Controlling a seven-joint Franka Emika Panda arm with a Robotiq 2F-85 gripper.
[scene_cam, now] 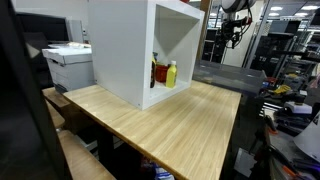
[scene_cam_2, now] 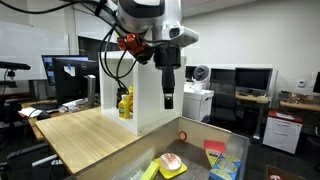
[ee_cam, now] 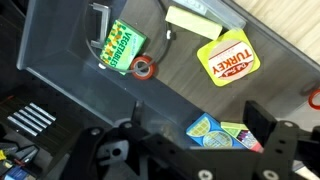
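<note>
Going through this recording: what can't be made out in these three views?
1. The grey bin: cut off by the bottom edge in an exterior view.
2. The bottles in the white cubby: labels too small to read.
3. The colourful packet: partly hidden by the gripper in the wrist view.
</note>
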